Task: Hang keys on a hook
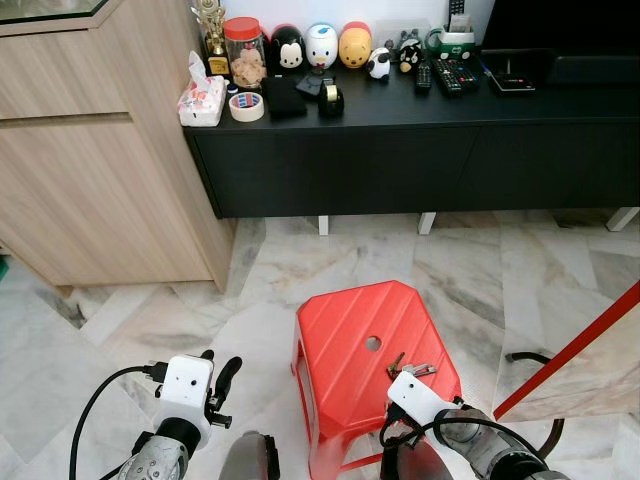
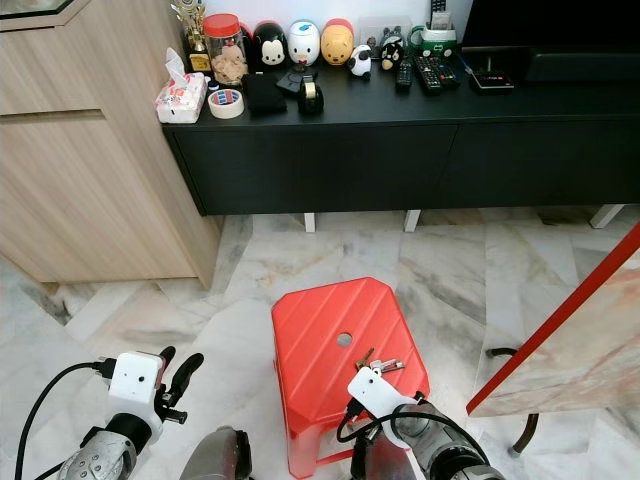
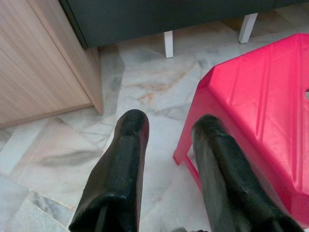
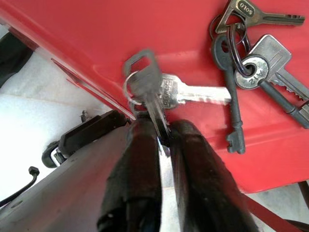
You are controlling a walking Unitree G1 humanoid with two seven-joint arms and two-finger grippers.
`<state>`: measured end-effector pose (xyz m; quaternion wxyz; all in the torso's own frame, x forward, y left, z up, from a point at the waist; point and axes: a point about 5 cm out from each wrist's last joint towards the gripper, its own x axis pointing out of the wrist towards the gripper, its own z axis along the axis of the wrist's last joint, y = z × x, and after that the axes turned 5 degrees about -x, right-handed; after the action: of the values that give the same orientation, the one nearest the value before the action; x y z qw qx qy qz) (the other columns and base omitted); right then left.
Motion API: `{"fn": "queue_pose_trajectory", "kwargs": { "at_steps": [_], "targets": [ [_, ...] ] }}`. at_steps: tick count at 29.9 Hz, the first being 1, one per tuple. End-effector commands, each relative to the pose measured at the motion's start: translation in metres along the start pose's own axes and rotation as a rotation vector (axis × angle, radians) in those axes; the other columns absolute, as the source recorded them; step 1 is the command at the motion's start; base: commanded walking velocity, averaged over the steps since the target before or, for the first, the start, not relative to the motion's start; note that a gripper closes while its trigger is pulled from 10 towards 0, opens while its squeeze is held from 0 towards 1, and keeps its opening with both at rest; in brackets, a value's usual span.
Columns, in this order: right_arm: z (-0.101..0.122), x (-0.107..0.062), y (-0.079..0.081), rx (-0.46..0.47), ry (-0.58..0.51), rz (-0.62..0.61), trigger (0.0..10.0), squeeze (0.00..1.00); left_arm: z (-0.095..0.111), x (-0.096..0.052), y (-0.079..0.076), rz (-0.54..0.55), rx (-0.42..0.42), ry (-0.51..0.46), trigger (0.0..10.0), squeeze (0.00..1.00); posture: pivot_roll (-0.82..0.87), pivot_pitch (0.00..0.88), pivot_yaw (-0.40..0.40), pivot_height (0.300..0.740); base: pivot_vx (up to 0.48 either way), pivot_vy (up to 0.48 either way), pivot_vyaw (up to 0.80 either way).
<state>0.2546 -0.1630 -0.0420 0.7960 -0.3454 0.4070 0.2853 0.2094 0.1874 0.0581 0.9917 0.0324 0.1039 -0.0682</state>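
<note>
The right gripper (image 4: 161, 133) has its two long black fingers pressed together on a flat silver key (image 4: 152, 104), pinching its blade edge-on just above the glossy, ribbed red plastic stool (image 1: 372, 372). Beyond the fingertips, a second silver key (image 4: 193, 93) lies flat on the stool, joined to the pinched one by a thin wire ring. Farther out to one side, a separate bunch of keys (image 4: 251, 67) rests on the red seat: four can be counted, one brass-coloured, one dark with a long round shank, and two silvery, all threaded on dark rings. The stool has a round hole in its seat and stands on pale marble floor tiles (image 1: 480, 260) with grey veins. The left gripper (image 3: 164, 159) hangs beside the stool over the tiles, its rubbery black fingers spread and holding nothing. Ahead of both stands a long matte black cabinet (image 1: 420, 150) on white feet, crowded with small ornaments, next to a light wood-grain cupboard (image 1: 90, 150).
</note>
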Motion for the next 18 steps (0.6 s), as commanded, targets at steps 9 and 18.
{"fn": "queue_pose_trajectory", "kwargs": {
  "at_steps": [9, 18],
  "targets": [
    [0.006, 0.001, 0.000, 0.023, -0.037, -0.003, 0.0, 0.00, -0.002, -0.002, 0.002, 0.000, 0.019, 0.024, 10.0, 0.00, 0.12, 0.170, 0.010, 0.651, 0.000, 0.000, 0.00],
    [0.035, -0.002, -0.011, 0.130, -0.230, -0.061, 0.0, 0.00, -0.003, 0.002, 0.002, 0.000, 0.023, 0.022, 10.0, 0.00, 0.12, 0.149, 0.006, 0.651, 0.000, 0.000, 0.00]
  ]
}}
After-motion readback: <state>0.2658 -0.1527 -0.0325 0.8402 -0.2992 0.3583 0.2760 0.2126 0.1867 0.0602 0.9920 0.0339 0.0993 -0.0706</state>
